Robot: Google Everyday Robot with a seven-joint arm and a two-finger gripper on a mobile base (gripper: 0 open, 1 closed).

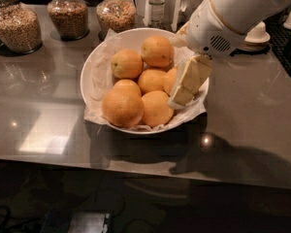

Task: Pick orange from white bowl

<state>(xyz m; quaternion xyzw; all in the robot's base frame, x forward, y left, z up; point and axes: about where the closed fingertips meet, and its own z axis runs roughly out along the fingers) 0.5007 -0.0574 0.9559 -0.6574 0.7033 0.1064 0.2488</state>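
Where tool (182, 96) hangs inside white bowl (94, 57), its grip impossible to tell, round pebbled matte orange (169, 80) touching it

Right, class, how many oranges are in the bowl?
7 oranges: one back, one left, one centre, two front, one behind the front left one, one right, partly behind the hand in the bowl. Others may hide underneath.

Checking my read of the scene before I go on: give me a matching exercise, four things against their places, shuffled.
Things:
1 gripper
2 white bowl
3 glass jars
4 bottle

Places:
a back left of the counter
b low inside the bowl's right side
c back centre, behind the bowl
d mid-counter, holding oranges

Pairs: 1-b, 2-d, 3-a, 4-c
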